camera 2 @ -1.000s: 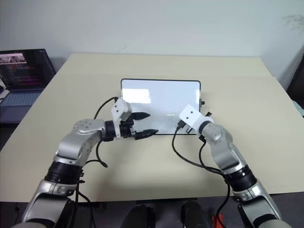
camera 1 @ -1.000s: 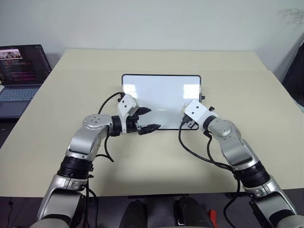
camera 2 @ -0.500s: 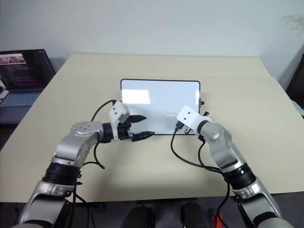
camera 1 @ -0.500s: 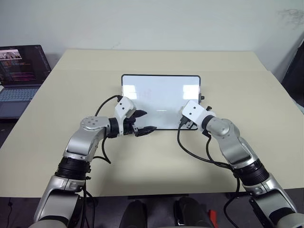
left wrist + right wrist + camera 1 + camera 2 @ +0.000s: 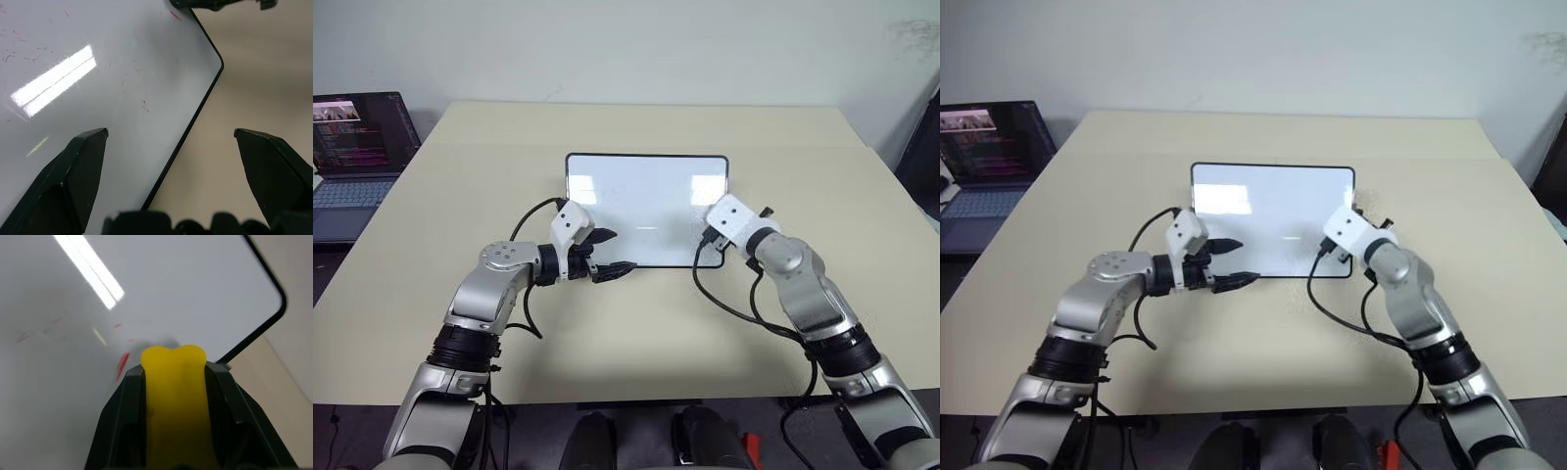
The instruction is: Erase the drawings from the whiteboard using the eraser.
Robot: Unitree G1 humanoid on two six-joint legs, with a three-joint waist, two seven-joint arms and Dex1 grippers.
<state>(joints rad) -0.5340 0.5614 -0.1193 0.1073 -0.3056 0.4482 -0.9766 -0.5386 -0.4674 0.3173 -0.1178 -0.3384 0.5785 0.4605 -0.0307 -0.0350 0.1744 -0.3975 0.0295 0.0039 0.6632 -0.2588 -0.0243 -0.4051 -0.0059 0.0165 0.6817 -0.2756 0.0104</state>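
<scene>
Over the board's right end: the right gripper (image 5: 173, 382) is clamped on the eraser (image 5: 173, 401), a yellow block pinched between the two black fingers with its front end poking out past them toward the white surface.
Mark versus eraser: a short red stroke (image 5: 122, 365) lies just beside the eraser's front end, on the side away from the board's rounded corner; fainter red flecks sit a little further out the same way.
Long axis: the whiteboard (image 5: 646, 208) lies flat on the beige table (image 5: 822, 176) with its long side running left to right across the robot's front, so a sweep along that axis seems the natural path.
Nearer arm: the right arm, judged by where its hand hangs over the right end of the board.
Left gripper (image 5: 612, 251): spread wide and empty, poised at the board's near left corner, one finger over the white surface and the other over the table.
Drawings: thin and sparse; tiny reddish specks (image 5: 145, 105) show near the left gripper, and most of the board already looks clean and glossy with lamp reflections.
Beside the table: an open laptop (image 5: 357, 162) on the far left, well apart from the work.
</scene>
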